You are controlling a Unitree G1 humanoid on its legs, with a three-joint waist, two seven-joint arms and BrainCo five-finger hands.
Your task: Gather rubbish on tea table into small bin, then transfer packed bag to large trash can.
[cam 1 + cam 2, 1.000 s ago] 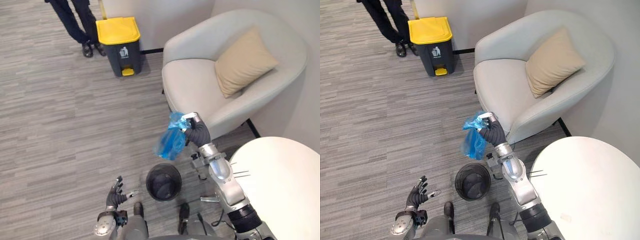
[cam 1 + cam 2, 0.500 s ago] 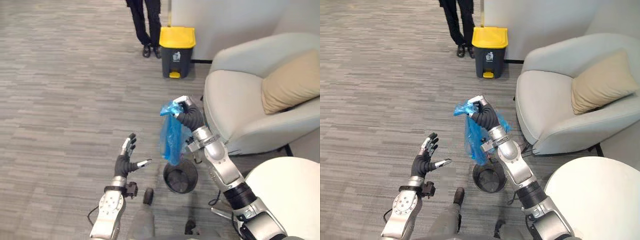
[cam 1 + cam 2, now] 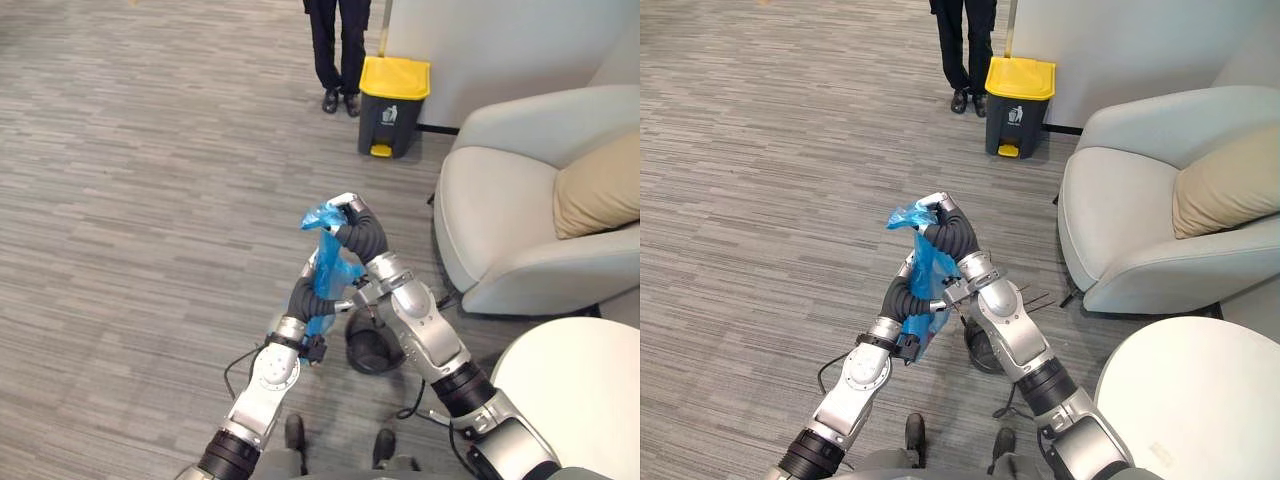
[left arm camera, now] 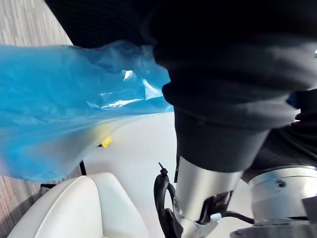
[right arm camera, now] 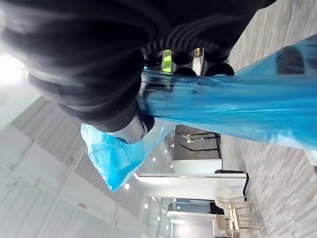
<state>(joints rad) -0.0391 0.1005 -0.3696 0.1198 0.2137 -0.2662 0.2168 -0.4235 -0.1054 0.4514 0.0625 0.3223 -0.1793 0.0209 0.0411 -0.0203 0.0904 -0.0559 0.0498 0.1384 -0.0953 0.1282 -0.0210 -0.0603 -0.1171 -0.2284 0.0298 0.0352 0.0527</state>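
Just one crinkled, translucent blue bag point(image 3: 326, 272) hangs with its gathered neck clenched by the right hand point(image 3: 355, 228), near one small black bin point(image 3: 368, 352), with the left hand point(image 3: 303, 296) against it, grip impossible to tell.

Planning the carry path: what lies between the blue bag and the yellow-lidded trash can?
Bare grey floor between the blue bag and the trash can, seen in both eye views; a person's legs stand beside the can.

**Glossy film, matt surroundings**

The blue bag point(image 3: 326, 272) is thin, translucent plastic film, crinkled and glossy. The right robot hand point(image 3: 357, 228) has a dark, ribbed, matt cover. The floor point(image 3: 130, 200) is matt grey streaked carpet. The armchair point(image 3: 500, 210) looks smooth and matt, and its cushion point(image 3: 600, 190) is beige cloth. The large trash can point(image 3: 392, 105) is hard plastic.
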